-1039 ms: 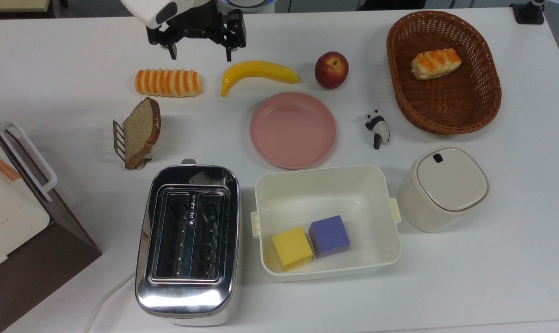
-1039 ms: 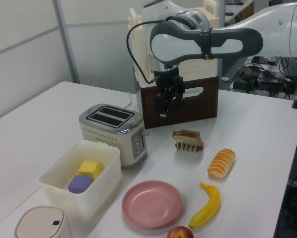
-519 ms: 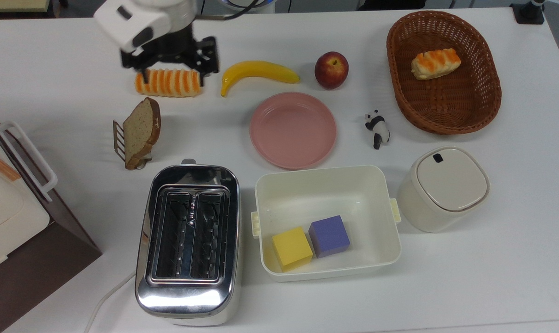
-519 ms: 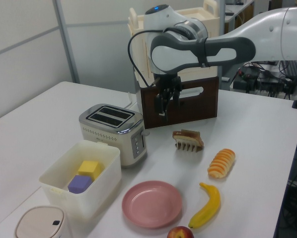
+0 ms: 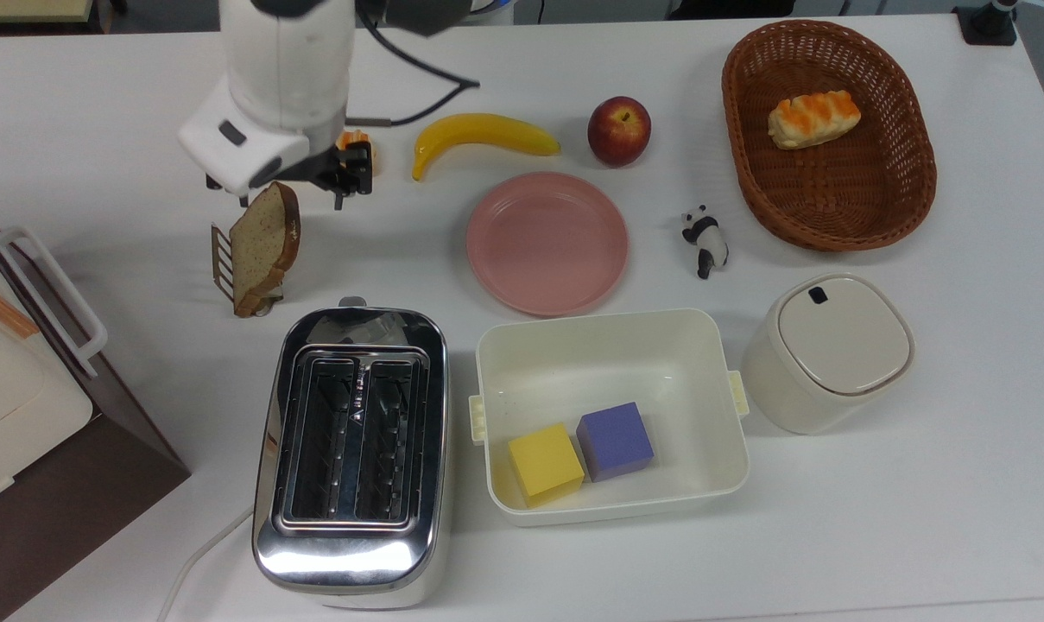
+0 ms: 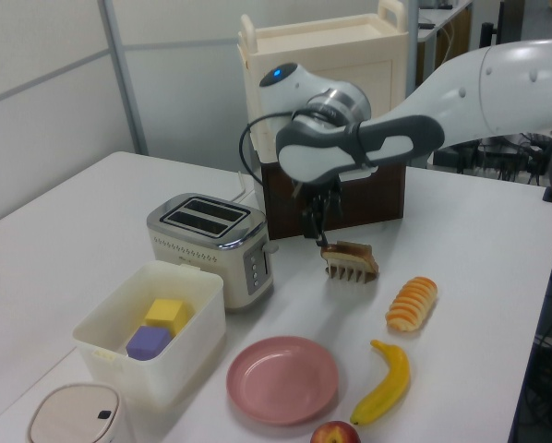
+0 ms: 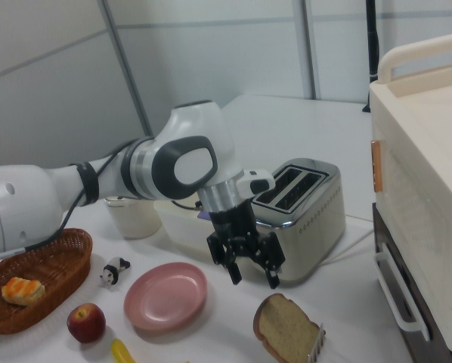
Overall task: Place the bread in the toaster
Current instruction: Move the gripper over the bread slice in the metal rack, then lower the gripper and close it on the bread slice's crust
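Bread (image 5: 264, 246) upright in rack (image 5: 222, 262), rounded top toward arm, jaws wide above.

In the top view the arm covers most of the striped roll (image 5: 359, 143). The right view's lower edge cuts off the bread (image 7: 288, 330) and banana (image 7: 121, 352). The left view's bottom edge crops the apple (image 6: 334, 433) and lidded container (image 6: 77, 415).
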Controlling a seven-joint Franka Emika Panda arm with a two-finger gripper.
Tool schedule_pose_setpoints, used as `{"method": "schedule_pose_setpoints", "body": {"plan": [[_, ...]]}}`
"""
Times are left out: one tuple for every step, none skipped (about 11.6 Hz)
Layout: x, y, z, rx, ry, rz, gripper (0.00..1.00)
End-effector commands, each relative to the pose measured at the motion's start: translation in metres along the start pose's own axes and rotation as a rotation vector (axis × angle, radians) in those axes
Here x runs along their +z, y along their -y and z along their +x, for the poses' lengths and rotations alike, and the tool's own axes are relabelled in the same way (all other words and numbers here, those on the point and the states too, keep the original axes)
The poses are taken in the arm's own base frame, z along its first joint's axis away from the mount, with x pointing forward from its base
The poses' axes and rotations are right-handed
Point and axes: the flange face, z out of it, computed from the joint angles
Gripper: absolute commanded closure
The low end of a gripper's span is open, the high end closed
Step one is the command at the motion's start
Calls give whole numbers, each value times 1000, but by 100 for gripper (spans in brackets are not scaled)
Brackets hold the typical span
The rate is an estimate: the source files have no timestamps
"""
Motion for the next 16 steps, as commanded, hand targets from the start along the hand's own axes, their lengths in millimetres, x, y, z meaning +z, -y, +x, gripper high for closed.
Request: {"method": "schedule_pose_setpoints", "body": {"plan": [[20, 23, 0, -67, 7, -47, 10], [26, 23, 2, -75, 18, -61, 17], [31, 22, 2, -85, 29, -80, 25], [33, 22, 2, -93, 33, -90, 33], [35, 19, 2, -94, 31, -92, 44], [35, 18, 2, -95, 27, -92, 56], [36, 16, 2, -93, 25, -94, 74], [36, 7, 1, -81, 25, -99, 84], [35, 0, -1, -83, 23, -102, 85], [35, -3, 0, -85, 12, -106, 85], [35, -4, 0, -85, 10, -111, 92], [35, -6, 0, -85, 11, -118, 94], [36, -8, -1, -81, 12, -119, 98], [32, -10, -2, -77, 7, -120, 99], [30, -14, -4, -70, 7, -122, 100], [29, -14, -5, -68, 4, -121, 100]]}}
